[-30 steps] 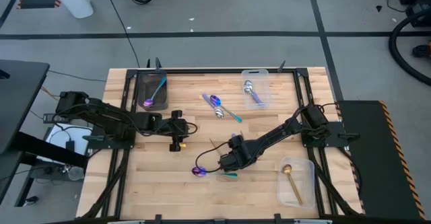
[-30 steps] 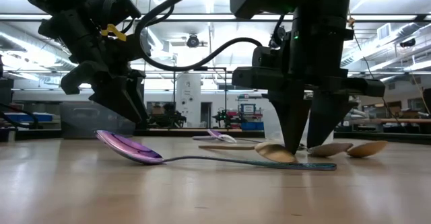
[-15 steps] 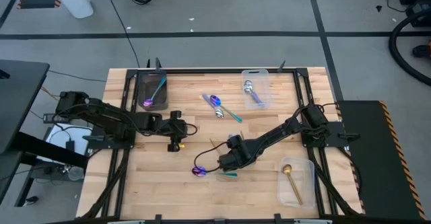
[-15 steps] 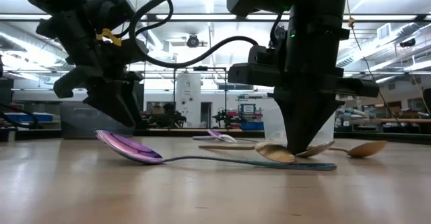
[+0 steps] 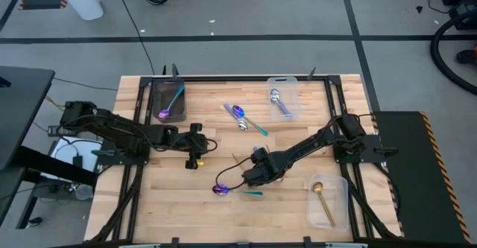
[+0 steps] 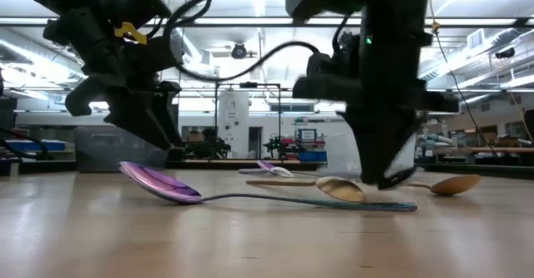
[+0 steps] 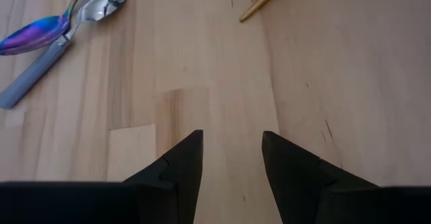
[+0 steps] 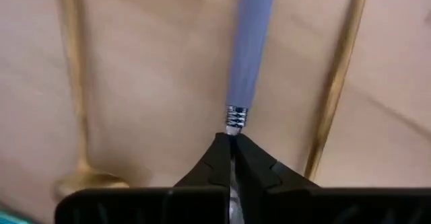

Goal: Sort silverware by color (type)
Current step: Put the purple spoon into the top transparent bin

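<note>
Lavender-handled spoon (image 8: pixel 248 46) (silver collar), pinched by right gripper (image 8: pixel 231 158)

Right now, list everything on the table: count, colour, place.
Table: one, light wood.
Dark tray: one, far left; holds a teal-handled spoon.
Far bin: one, clear; holds a silver spoon.
Near bin: one, clear, near right; holds a gold spoon.
Loose pair: two, one purple-bowled and one silver-bowled, mid-table.
Purple spoon: one, teal handle, near centre.
Gold spoons: two, flanking the held one.
Left gripper: open, over bare wood.
Right gripper: shut on a lavender-handled spoon.
</note>
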You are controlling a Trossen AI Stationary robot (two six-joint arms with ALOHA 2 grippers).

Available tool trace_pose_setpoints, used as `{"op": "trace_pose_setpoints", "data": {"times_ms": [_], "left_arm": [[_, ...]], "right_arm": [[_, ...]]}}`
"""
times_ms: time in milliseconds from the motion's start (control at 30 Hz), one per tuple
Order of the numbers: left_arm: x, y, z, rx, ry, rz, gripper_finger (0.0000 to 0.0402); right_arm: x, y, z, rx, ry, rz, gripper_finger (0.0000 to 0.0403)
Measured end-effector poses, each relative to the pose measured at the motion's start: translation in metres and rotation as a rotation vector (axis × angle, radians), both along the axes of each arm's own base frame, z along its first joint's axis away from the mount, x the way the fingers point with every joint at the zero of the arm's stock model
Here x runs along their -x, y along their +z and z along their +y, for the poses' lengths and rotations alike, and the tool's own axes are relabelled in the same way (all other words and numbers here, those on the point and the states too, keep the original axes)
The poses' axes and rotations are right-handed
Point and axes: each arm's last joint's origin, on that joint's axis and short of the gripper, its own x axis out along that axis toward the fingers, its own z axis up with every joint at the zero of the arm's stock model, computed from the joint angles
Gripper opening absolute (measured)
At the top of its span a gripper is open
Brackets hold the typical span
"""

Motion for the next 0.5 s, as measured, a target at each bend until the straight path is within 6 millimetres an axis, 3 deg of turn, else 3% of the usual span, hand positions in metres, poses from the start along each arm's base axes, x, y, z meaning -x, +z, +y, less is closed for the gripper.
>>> {"op": "trace_pose_setpoints", "data": {"times_ms": [100,500], "left_arm": [[0.000,0.000,0.000,0.016,0.019,-0.003,0.0160],[-0.001,0.001,0.000,0.062,0.071,-0.023,0.0160]], "right_arm": [[0.000,0.009,-0.006,0.007,0.017,-0.006,0.0009],[-0.003,0.013,-0.028,0.030,0.127,0.038,0.0009]]}}
